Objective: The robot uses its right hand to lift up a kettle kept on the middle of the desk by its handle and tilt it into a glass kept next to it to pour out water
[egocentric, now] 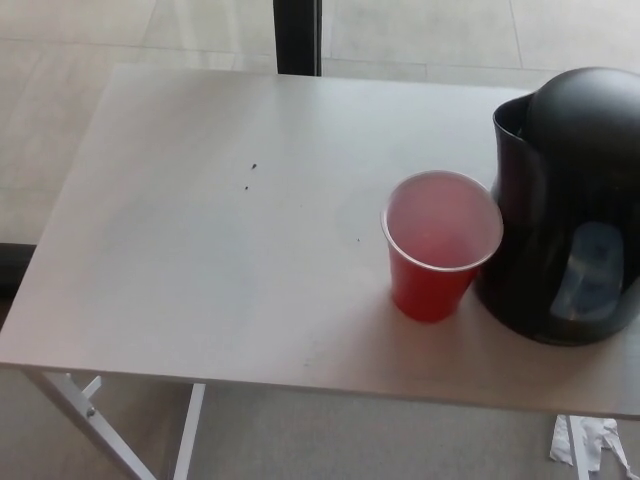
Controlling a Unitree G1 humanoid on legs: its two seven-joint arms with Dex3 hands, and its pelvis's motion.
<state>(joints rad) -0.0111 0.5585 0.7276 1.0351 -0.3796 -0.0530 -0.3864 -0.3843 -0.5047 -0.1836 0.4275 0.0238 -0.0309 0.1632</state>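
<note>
A black kettle (568, 205) stands upright at the right of the white desk (200, 230), its spout turned toward the left and its right side cut off by the picture edge. Its handle is out of sight. A red plastic cup (440, 245) stands upright just left of the kettle, touching or nearly touching it, and looks empty inside. Neither of my hands shows in the head view.
The desk's front edge runs along the bottom, with white legs (90, 410) below at the left. A dark post (298, 36) stands behind the desk. Crumpled white paper (588, 443) lies on the floor at the lower right.
</note>
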